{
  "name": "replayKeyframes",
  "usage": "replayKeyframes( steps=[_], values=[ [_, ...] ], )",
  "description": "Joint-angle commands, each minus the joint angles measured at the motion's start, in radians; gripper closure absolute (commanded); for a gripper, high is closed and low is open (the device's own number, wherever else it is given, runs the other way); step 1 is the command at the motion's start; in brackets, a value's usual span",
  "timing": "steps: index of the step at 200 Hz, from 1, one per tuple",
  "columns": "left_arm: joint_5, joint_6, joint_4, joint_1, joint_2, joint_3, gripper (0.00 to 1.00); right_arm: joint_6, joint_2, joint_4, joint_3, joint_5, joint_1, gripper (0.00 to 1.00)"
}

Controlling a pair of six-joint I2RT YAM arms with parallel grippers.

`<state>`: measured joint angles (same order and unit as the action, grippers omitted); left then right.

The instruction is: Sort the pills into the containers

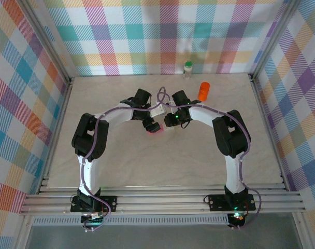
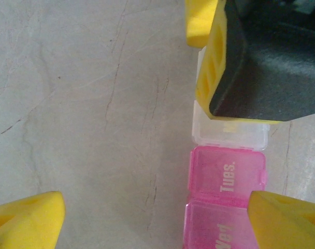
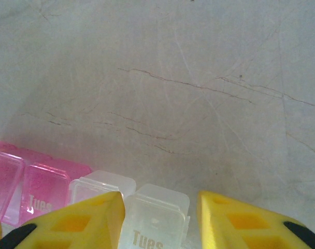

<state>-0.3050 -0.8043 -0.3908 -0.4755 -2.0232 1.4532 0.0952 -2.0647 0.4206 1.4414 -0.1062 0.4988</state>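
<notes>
**Both grippers crowd the pill organizer at mid-table**

From above, the wrists cover most of the pill organizer [image 1: 155,129], and a pink end peeks out. What lies inside its cells is too hazy to tell. The left gripper [image 2: 155,205] is spread wide and holds nothing, one finger overlapping the pink cells. The right gripper [image 3: 160,207] stands parted astride a clear "Tues" lid; whether it touches is unclear. The orange vial [image 1: 204,91] and the green-capped white bottle [image 1: 188,69] stand farther back.
</notes>
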Motion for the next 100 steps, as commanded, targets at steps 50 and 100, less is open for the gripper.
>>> replayKeyframes(
  steps=[50,100],
  values=[
    [-0.025,-0.035,-0.030,-0.025,0.032,-0.051,0.08,-0.027,-0.114,0.167,-0.059,0.093,0.009,0.58],
    [-0.073,-0.034,-0.068,-0.029,0.050,-0.022,0.10,-0.029,-0.114,0.169,-0.058,0.088,0.011,0.58]
  ],
)
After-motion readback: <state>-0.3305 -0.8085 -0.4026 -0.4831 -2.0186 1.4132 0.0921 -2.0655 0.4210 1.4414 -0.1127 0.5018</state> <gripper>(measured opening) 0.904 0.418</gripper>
